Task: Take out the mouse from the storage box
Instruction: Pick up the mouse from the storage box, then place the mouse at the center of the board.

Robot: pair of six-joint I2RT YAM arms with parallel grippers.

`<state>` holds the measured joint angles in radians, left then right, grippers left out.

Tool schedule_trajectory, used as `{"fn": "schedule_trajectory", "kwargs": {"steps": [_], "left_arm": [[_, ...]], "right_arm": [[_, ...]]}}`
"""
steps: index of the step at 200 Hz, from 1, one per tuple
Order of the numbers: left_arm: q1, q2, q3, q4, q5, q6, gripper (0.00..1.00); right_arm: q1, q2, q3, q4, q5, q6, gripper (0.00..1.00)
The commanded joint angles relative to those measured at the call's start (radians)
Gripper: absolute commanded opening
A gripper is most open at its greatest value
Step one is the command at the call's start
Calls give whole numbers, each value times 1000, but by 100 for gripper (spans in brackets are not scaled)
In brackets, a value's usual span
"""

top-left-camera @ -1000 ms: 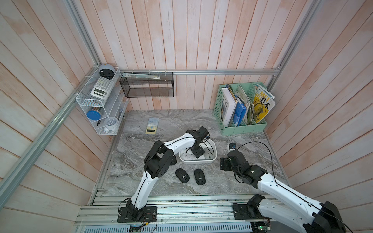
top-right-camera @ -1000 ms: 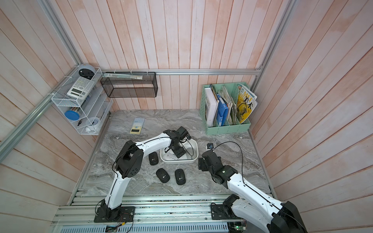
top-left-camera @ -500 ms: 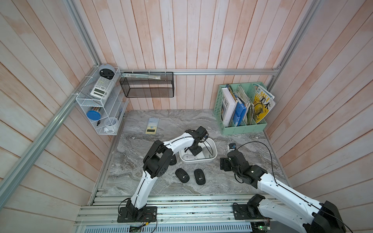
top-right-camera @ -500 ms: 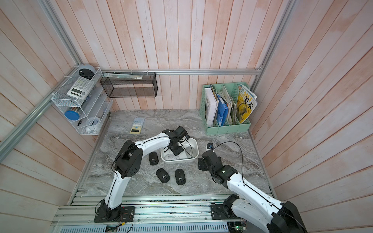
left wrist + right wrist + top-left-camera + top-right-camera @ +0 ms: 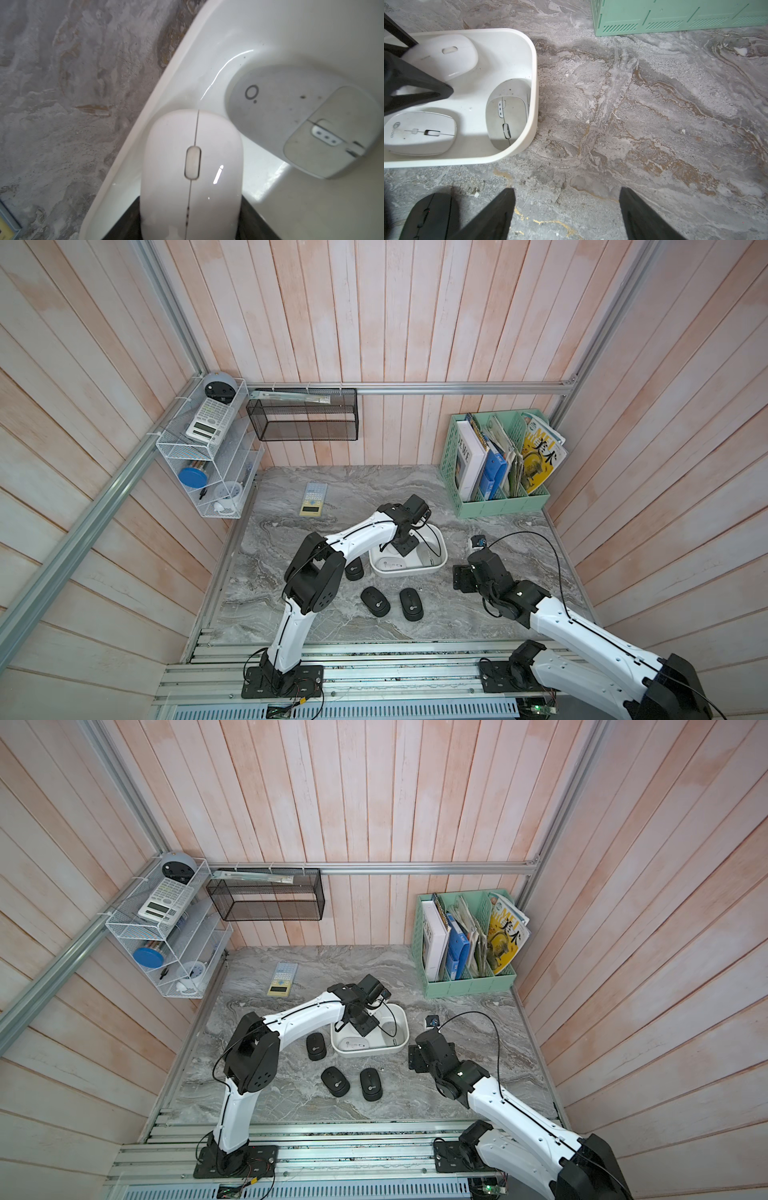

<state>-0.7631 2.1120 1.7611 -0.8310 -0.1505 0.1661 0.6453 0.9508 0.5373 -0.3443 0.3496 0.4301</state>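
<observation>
The storage box is a shallow white tub in the middle of the marble table. My left gripper reaches down into it and is shut on a white mouse, with a black finger against each side. A grey mouse and a white mouse with a logo also lie in the box. My right gripper hangs open over bare table, right of the box.
Three black mice lie on the table in front of and left of the box. A mint-green file holder stands at the back right. A calculator lies at the back left.
My left gripper has closed its fingers onto the white mouse inside the box. The right arm has not moved.
</observation>
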Motion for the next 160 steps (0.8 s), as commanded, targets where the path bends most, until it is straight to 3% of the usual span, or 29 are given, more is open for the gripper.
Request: {"fn": "schedule_trajectory", "kwargs": {"steps": [1,50,160], "left_arm": [[2,-63,-6,-16,12,-43,46],[65,-136,-56,-17,4,-146,45],[425,-275,-295,6,14,-483,46]], "right_arm": [[-4,-3,-2,-4,13,9,86],[-5,-4,-3,-7,14,10,86],[-4,2,-2,-5,18,13,85]]}}
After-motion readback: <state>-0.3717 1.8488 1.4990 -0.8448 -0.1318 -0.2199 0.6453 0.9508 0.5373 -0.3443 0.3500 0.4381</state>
